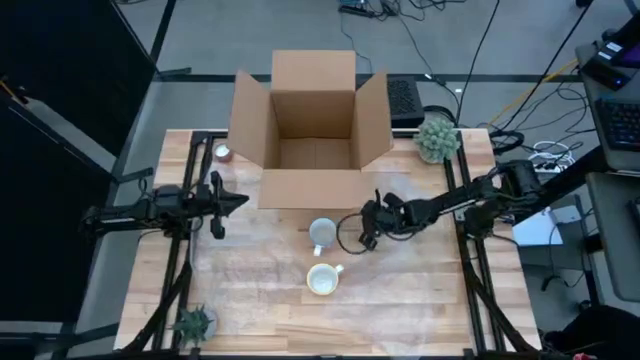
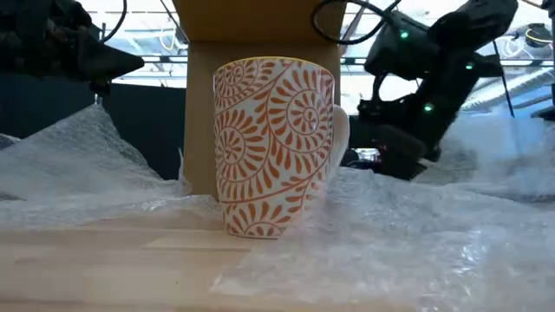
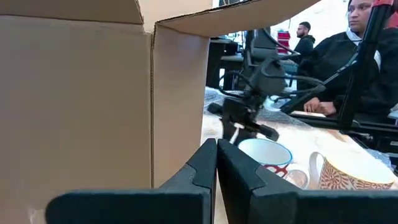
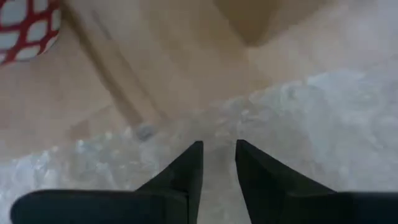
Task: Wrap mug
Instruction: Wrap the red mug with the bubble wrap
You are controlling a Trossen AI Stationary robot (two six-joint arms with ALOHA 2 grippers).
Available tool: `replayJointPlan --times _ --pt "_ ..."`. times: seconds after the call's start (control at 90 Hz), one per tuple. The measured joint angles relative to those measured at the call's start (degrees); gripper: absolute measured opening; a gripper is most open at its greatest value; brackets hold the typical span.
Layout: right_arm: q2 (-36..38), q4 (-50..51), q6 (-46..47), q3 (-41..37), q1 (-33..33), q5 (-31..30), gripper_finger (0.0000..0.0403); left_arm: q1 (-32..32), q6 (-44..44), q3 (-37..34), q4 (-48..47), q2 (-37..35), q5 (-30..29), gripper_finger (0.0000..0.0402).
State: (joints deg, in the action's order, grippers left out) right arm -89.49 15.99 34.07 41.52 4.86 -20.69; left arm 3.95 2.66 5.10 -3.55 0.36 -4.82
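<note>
Mug (image 2: 274,146) upright beside bubble wrap (image 2: 408,225), ready for wrapping. Right gripper (image 4: 218,155), fingers slightly spread, low over wrap edge, likely to pinch it. Left gripper (image 3: 216,163) pressed together, waiting beside box (image 1: 312,120).

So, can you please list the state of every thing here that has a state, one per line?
Brown cardboard box: flaps open, upright.
Orange spiral-patterned ceramic mug: upright, unwrapped, beside the clear bubble wrap sheet.
White mug with red pattern: upright, unwrapped.
Left gripper: jaws shut, empty, beside the box.
Right gripper: jaws slightly open, low over the bubble wrap.
</note>
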Motion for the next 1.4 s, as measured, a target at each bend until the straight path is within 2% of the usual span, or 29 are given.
replayJointPlan --times 0.144,0.233,0.289,0.378,0.533,0.633,0.744,0.911,1.1,1.211,1.3,1.4 --pt "6.77 7.17 1.36 3.66 2.30 6.14 0.0077 0.00 0.01 0.00 0.00 0.00 0.00 0.0000" --pt "11.16 10.36 5.01 3.93 6.87 12.79 0.0077 0.02 0.02 0.01 0.01 0.00 0.00 0.0000" --pt "12.91 11.74 7.89 3.95 10.75 14.58 0.0077 0.02 0.02 0.00 0.01 0.00 0.00 0.0000" --pt "13.32 13.17 11.56 3.21 17.37 13.93 0.0077 0.01 0.04 0.01 0.00 0.00 0.00 0.0000" --pt "9.42 11.02 16.51 0.07 24.99 7.33 0.0077 0.02 -0.02 0.00 0.00 0.00 -0.17 0.0000" --pt "6.25 11.20 18.28 -0.48 26.27 4.70 0.0077 0.02 -0.02 0.02 -0.02 0.00 -0.35 0.0000" --pt "3.19 10.18 17.90 -0.47 27.62 4.77 0.0077 0.02 -0.02 0.00 -0.02 0.00 -0.35 0.0000" --pt "0.48 9.85 16.44 -0.43 29.70 8.84 0.0077 0.01 0.00 0.00 -0.02 0.00 -0.35 0.0000" --pt "1.27 10.27 17.14 -0.27 32.64 15.99 0.0077 0.02 0.00 0.00 0.00 0.00 -0.35 0.0000" --pt "2.92 13.97 14.96 2.16 32.64 19.54 0.0077 0.00 0.02 0.00 0.06 0.00 -0.33 0.0000" --pt "4.89 15.77 9.99 5.78 30.65 18.79 0.0077 0.02 0.02 0.00 0.04 0.00 -0.33 0.0000" --pt "6.09 15.14 2.89 9.50 27.59 13.72 0.0077 0.02 0.02 0.00 0.11 0.00 -0.33 0.0000"
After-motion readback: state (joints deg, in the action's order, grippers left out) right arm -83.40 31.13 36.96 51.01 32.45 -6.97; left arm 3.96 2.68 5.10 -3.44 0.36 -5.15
